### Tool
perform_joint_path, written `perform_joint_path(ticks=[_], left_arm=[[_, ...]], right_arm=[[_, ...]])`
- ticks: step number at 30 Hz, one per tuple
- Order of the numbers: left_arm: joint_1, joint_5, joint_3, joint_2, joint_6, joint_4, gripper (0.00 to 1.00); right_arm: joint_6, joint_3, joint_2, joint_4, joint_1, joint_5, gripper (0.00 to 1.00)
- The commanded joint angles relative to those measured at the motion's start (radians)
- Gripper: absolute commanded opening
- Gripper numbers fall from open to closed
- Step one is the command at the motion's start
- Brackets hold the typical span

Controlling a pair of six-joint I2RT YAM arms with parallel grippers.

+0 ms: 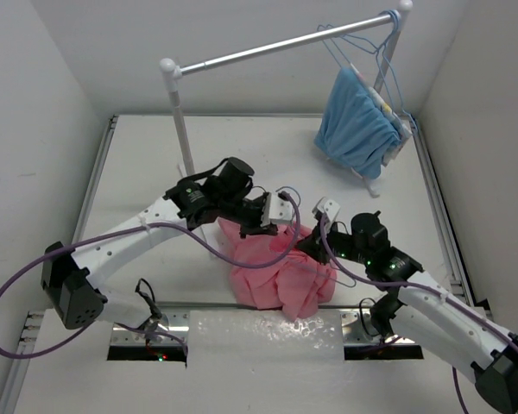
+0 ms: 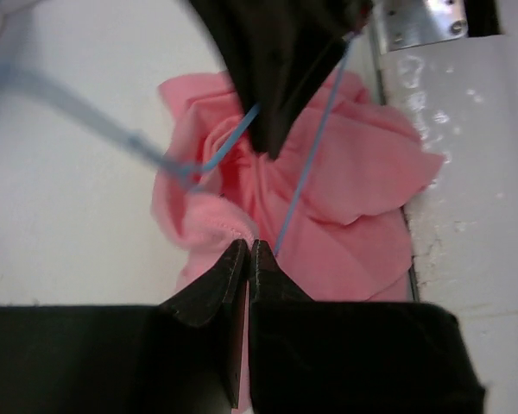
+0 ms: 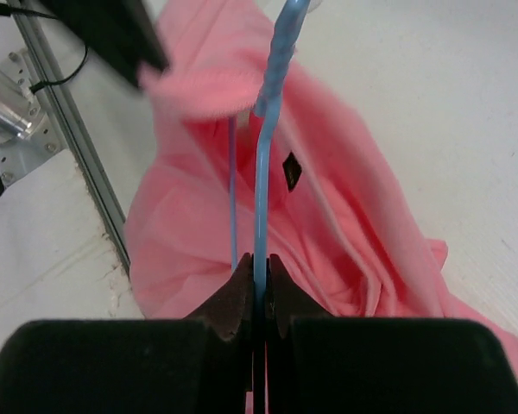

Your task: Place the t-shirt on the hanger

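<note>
The salmon-pink t-shirt (image 1: 272, 272) lies crumpled on the table between my two arms, one part lifted. My left gripper (image 1: 266, 217) is shut on a pink fold of the t-shirt near a hemmed edge (image 2: 214, 217), with its tips (image 2: 248, 247) pressed together. My right gripper (image 1: 313, 241) is shut on the thin light-blue wire of the hanger (image 3: 261, 194), which runs up from its tips (image 3: 260, 260) over the shirt. In the left wrist view two hanger wires (image 2: 309, 159) run above the pink cloth. The two grippers are close together above the shirt.
A silver rail (image 1: 276, 47) on white posts stands at the back. A light-blue garment (image 1: 356, 125) hangs at its right end among several hangers. A clear plastic sheet (image 1: 268, 335) covers the table's front edge. White walls close in both sides.
</note>
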Motion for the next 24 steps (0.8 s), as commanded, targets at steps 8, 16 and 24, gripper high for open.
perform_joint_path(ticks=[8,16,24], left_arm=[[-0.078,-0.109,-0.076,0.001,0.04,0.07,0.01],[0.035,-0.342,-0.167,-0.005,-0.004,0.187,0.47],[0.091,-0.201,-0.29,-0.033,0.147,0.17,0.7]], right_arm=[[-0.052,-0.11,0.06,0.27,0.009,0.035,0.0],[-0.029,-0.201,0.083,0.379,0.008,0.02,0.0],[-0.041,-0.208,0.094,0.396,0.009,0.012,0.0]])
